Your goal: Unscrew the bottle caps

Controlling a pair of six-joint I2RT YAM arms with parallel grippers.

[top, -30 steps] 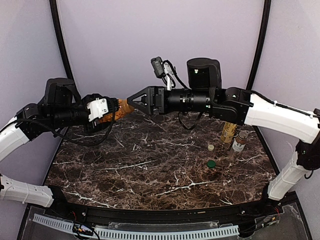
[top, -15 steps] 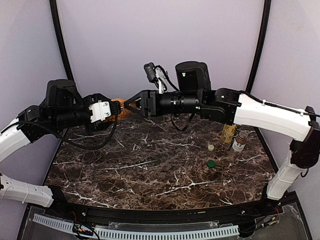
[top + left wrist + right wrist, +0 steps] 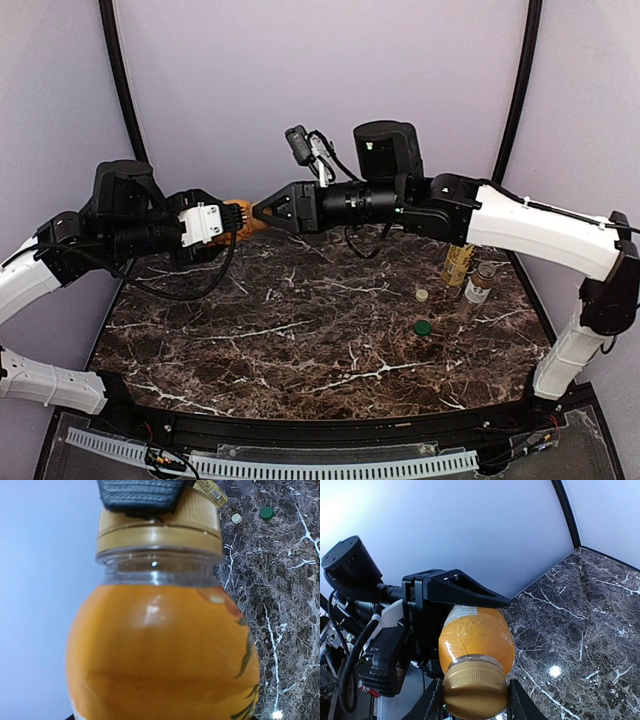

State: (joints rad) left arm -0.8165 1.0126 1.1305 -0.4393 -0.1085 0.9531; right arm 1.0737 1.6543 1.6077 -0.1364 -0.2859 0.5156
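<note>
Dark green cap lies loose on the right of the marble table, with the cream-white cap just behind it. Beyond them stand the clear bottle and the yellow-green tea bottle. Farthest back, raised above the table, the left gripper clamps the orange bottle sideways. The right gripper pinches its gold-orange cap from both sides.

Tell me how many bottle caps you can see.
3: cream-white cap and dark green cap loose on the marble table at right; gold cap on the orange bottle, gripped by the right pincer.
</note>
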